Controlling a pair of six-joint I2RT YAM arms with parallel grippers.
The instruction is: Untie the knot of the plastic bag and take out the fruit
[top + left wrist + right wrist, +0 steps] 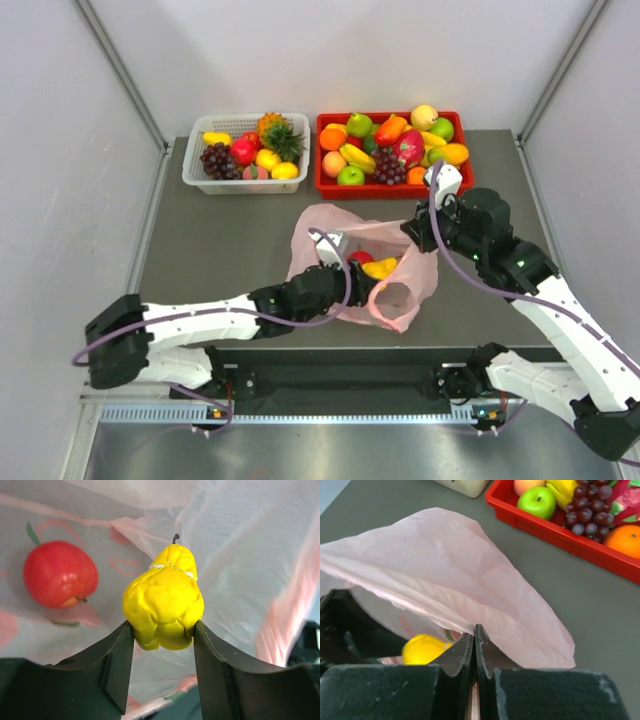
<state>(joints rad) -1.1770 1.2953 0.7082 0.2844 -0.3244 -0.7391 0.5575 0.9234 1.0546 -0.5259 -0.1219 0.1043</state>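
Note:
The pink plastic bag (pixel 335 225) lies open in the middle of the table; no knot shows. My left gripper (pixel 368 274) reaches into its mouth and is shut on a yellow pear-like fruit (pixel 381 267). In the left wrist view the fruit (pixel 162 597) is squeezed between both fingers of that gripper (pixel 163 630). A red apple (pixel 60 573) lies inside the bag to the left, and also shows in the top view (pixel 360 257). My right gripper (pixel 415 236) is shut on the bag's upper edge (pixel 470 580), jaws pinched together (pixel 474 631), holding it up. The yellow fruit (pixel 422 649) shows beneath.
A white basket (pixel 190 165) with several fruits stands at the back left. A red tray (pixel 320 185) full of fruits stands at the back right, close behind my right gripper; it also shows in the right wrist view (pixel 555 527).

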